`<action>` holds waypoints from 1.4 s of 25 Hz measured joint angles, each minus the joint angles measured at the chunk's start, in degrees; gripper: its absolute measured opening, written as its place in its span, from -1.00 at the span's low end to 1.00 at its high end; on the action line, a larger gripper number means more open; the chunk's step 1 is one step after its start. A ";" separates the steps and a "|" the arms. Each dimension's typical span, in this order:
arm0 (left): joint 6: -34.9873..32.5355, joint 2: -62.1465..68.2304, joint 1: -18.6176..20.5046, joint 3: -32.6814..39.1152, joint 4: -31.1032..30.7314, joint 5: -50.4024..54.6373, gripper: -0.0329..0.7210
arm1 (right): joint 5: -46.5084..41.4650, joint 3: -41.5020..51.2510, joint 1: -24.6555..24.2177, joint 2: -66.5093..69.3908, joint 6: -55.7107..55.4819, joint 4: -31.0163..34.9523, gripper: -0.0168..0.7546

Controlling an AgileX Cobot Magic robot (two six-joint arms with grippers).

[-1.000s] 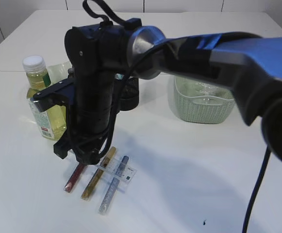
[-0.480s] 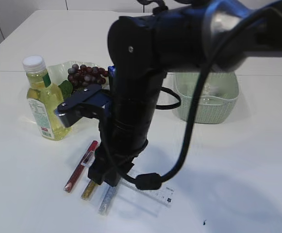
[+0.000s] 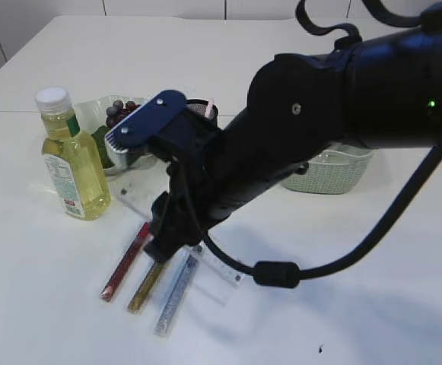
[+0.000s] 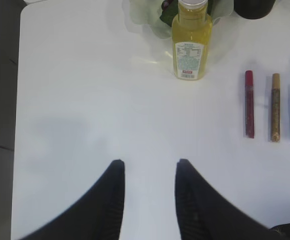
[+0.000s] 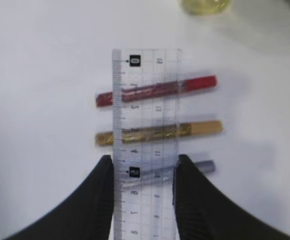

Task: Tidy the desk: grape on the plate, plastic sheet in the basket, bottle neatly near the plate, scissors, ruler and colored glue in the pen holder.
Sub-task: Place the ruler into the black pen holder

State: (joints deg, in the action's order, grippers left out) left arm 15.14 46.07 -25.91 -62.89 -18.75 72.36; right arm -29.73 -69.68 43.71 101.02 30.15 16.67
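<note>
- Clear plastic ruler point(image 5: 145, 145) with printed black markings: held between the right gripper point(image 5: 142, 172) fingers, long axis running up the frame in the right wrist view, away from the wrist.
- In that view it sits over three glitter glue tubes (red point(image 5: 157, 90), gold point(image 5: 159, 132), silver-blue point(image 5: 194, 166)), which lie crosswise beneath it.
- Exterior view: the ruler shows at centre frame, lower end just right of the tubes; whether lifted or touching, cannot tell.
- Black pen holder point(image 3: 203, 112) lies up-frame, mostly hidden by the arm.
- Right arm is nearer. Left gripper point(image 4: 148, 186) hovers parted and empty over bare white table, near the yellow-liquid bottle point(image 4: 191, 40).
</note>
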 joint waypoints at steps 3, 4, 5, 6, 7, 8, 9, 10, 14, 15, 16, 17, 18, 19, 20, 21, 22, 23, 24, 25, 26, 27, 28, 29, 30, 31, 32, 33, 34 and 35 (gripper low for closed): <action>0.00 0.00 0.00 0.00 0.00 0.00 -0.24 | 7.46 0.00 -2.07 0.00 0.00 0.39 -0.21; 0.00 0.00 0.00 0.00 0.00 0.00 -0.24 | 10.25 0.03 -2.98 0.00 -0.11 0.80 -0.21; 0.00 0.00 0.00 0.00 0.00 0.00 -0.24 | 12.66 0.03 -3.91 0.00 -0.11 1.38 -0.21; 0.00 0.00 0.00 0.00 0.00 0.00 -0.24 | 15.65 0.03 -4.71 0.00 -0.11 1.85 -0.21; 0.00 0.00 0.00 0.00 0.00 0.00 -0.24 | 18.78 0.13 -5.61 0.00 -0.11 2.42 -0.21; 0.00 0.00 0.00 0.00 0.00 0.00 -0.24 | 21.44 0.13 -6.46 0.00 -0.19 2.81 -0.21; 0.00 0.00 0.00 0.00 0.00 0.00 -0.24 | 24.67 0.13 -7.09 0.00 -0.19 3.18 -0.21; 0.00 0.00 0.00 0.00 0.00 0.00 -0.24 | 28.07 0.24 -7.70 0.00 -0.19 3.64 -0.21; 0.00 0.00 0.00 0.00 0.11 0.00 -0.24 | 40.54 0.24 -9.88 0.00 -0.19 4.28 -0.21; 0.00 0.00 0.00 0.00 0.11 0.00 -0.24 | 42.84 0.24 -10.30 0.00 -0.19 4.28 -0.21; 0.00 0.00 0.00 0.00 0.11 0.00 -0.24 | 45.42 0.24 -10.59 0.00 -0.19 4.31 -0.21; 0.00 0.00 0.00 0.00 0.11 0.00 -0.24 | 47.74 0.24 -10.96 0.00 -0.19 4.41 -0.21; 0.00 0.00 0.00 0.00 0.11 0.00 -0.24 | 49.82 0.24 -11.31 0.00 -0.19 4.41 -0.21; 0.00 0.00 0.00 0.00 0.11 0.00 -0.24 | 51.50 0.24 -11.57 0.00 -0.19 4.52 -0.21; 0.00 0.00 0.00 0.00 0.11 0.00 -0.24 | 53.32 0.13 -11.84 0.45 -0.19 4.52 -0.21; 0.00 0.00 0.00 0.00 0.11 0.00 -0.24 | 54.83 -0.13 -11.96 1.12 -0.19 4.52 -0.21; 0.00 0.00 0.00 0.00 0.21 -0.12 -0.24 | 55.81 -0.57 -12.07 2.00 -0.19 4.52 -0.21; 0.00 0.00 0.00 0.00 0.21 -0.21 -0.24 | 56.76 -1.07 -12.11 2.89 -0.19 4.52 -0.21; 0.00 0.00 0.00 0.00 0.21 -0.40 -0.24 | 57.55 -1.67 -12.11 4.03 -0.19 4.40 -0.21; 0.00 0.00 0.00 0.00 0.21 -0.66 -0.24 | 58.13 -2.42 -12.11 5.29 -0.19 4.31 -0.21; 0.00 0.00 0.00 0.00 0.21 -0.69 -0.24 | 58.44 -3.36 -12.11 6.61 -0.23 4.31 -0.21; 0.00 0.00 0.00 0.00 0.21 -0.78 -0.24 | 58.88 -4.48 -12.11 7.74 -0.32 4.31 -0.21; 0.00 0.00 0.00 0.00 0.21 -0.82 -0.24 | 59.21 -5.56 -12.11 9.08 -0.60 4.31 -0.21; 0.00 0.00 0.00 0.00 0.30 -0.82 -0.25 | 59.43 -6.92 -12.11 10.42 -1.05 4.31 -0.21; 0.00 0.00 0.00 0.00 0.30 -0.91 -0.27 | 59.74 -8.36 -12.11 11.51 -1.39 4.31 -0.21; 0.00 0.00 0.00 0.00 0.30 -0.91 -0.27 | 59.82 -9.52 -12.11 12.77 -1.79 4.31 -0.21; 0.00 0.00 0.00 0.00 0.30 -0.91 -0.28 | 60.17 -10.85 -12.11 13.97 -2.21 4.31 -0.21; 0.00 0.00 0.00 0.00 0.30 -0.91 -0.28 | 60.35 -12.15 -12.11 15.18 -2.69 4.31 -0.21; 0.00 0.00 0.00 0.00 0.30 -1.02 -0.29 | 60.49 -13.44 -12.11 16.16 -3.46 4.31 -0.21; 0.00 0.00 0.00 0.00 0.30 -0.95 -0.29 | 60.49 -14.44 -12.11 17.28 -4.33 4.31 -0.21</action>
State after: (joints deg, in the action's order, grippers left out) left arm 15.14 46.07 -25.91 -62.89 -18.46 71.41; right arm 30.76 -84.12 31.60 118.30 25.82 20.99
